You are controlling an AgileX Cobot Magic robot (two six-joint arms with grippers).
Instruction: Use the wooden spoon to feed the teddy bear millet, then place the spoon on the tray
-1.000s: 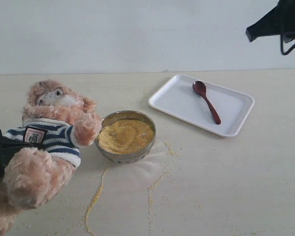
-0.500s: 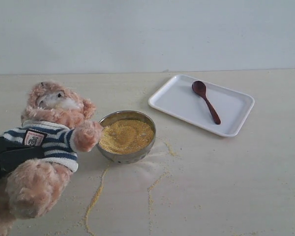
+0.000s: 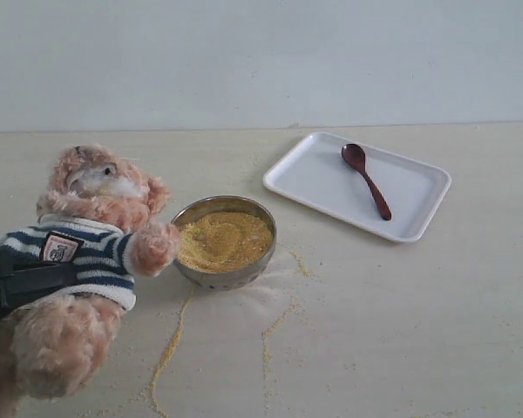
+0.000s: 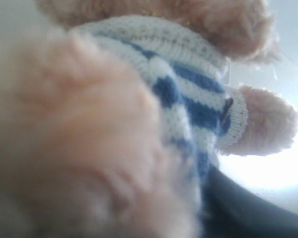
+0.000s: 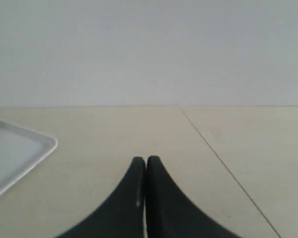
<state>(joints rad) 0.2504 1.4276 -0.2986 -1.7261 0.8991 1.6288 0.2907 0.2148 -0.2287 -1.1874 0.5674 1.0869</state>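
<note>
Beige table: left tool clamps teddy bear around torso; right tool closed.

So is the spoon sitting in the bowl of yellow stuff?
No, the wooden spoon lies on the white tray, away from the metal bowl.
</note>
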